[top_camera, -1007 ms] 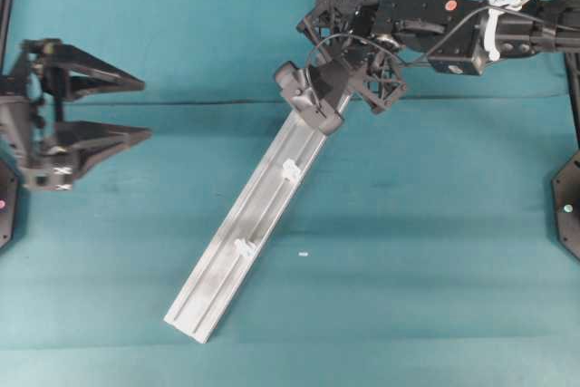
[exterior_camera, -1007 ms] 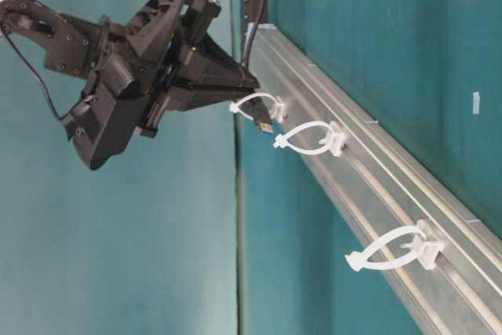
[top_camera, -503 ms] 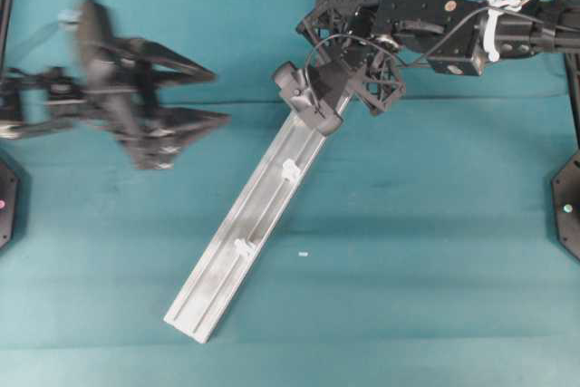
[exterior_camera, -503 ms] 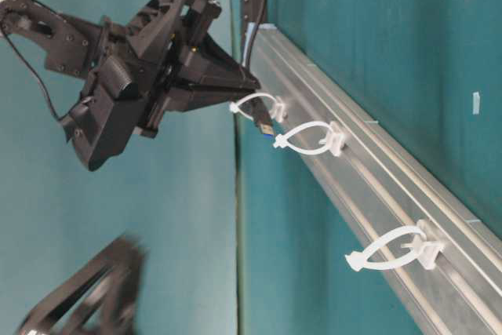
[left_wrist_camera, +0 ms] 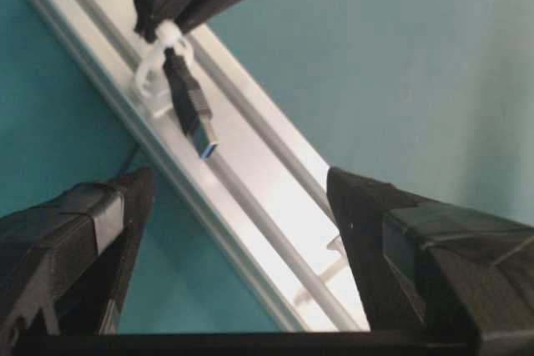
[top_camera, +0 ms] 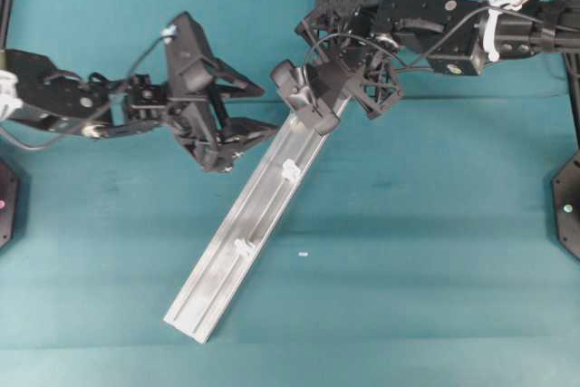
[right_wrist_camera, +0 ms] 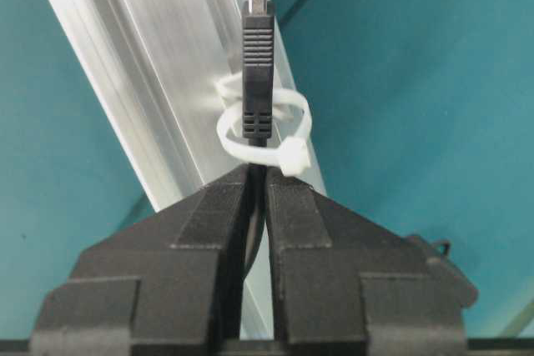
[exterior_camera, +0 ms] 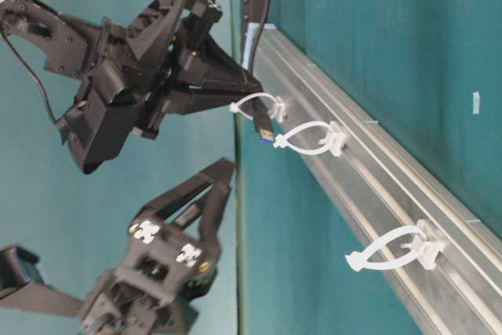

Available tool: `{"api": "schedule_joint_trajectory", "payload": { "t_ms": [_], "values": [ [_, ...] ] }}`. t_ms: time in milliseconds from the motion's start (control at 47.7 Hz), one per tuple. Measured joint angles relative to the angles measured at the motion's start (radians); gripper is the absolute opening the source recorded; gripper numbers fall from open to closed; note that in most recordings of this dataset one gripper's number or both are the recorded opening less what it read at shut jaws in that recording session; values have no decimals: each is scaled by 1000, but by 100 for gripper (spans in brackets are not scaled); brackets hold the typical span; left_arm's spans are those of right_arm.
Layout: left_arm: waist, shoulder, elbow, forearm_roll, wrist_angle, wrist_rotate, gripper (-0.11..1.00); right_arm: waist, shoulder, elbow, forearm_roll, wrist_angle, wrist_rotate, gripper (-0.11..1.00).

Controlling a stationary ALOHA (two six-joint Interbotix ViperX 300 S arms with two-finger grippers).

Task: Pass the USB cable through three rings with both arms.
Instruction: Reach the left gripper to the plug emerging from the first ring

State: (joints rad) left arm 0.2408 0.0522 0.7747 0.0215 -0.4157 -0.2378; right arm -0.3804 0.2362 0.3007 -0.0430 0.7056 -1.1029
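Since a moment ago the left gripper [top_camera: 258,113] has swung in from the left edge of the teal worktop [top_camera: 435,242] and now sits just beside the upper stretch of the silver rail [top_camera: 217,274], its fingers spread wide with nothing between them. From the left wrist view those two fingers frame the rail without touching it, and the plug hangs in the gap ahead of them.

Over on the other side, the right gripper [right_wrist_camera: 257,174] hasn't shifted. It is pinched tight on the USB cable [right_wrist_camera: 258,64] just behind the plug, at the far end of the rail toward the back of the worktop. The plug has gone through the first ring [right_wrist_camera: 265,132], which loops around the plug's black body, with the metal tip sticking out past it. In the table-level view the tip [exterior_camera: 266,131] hangs between that first ring [exterior_camera: 259,103] and the second ring [exterior_camera: 310,137], not yet into the second. The third ring [exterior_camera: 388,250] stands well apart, further down the rail toward the near edge.

From overhead, the rail runs diagonally from the near left part of the worktop up toward the right gripper [top_camera: 313,111], with two rings showing along it; the first is hidden under that gripper.
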Motion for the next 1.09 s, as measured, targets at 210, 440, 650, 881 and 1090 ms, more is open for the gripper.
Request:
{"api": "schedule_joint_trajectory", "payload": {
  "t_ms": [210,440,650,881,1090],
  "values": [
    [2,80,-40,0,-26,0,91,0,2,0,3,2,0,8],
    [14,155,-114,0,-28,0,91,0,2,0,3,0,0,8],
    [15,213,-152,0,-26,0,90,0,0,0,3,0,2,8],
    [15,224,-149,0,-28,0,90,0,2,0,3,0,0,8],
    [17,239,-169,0,-35,0,87,0,2,0,3,0,0,8]
  ]
}}
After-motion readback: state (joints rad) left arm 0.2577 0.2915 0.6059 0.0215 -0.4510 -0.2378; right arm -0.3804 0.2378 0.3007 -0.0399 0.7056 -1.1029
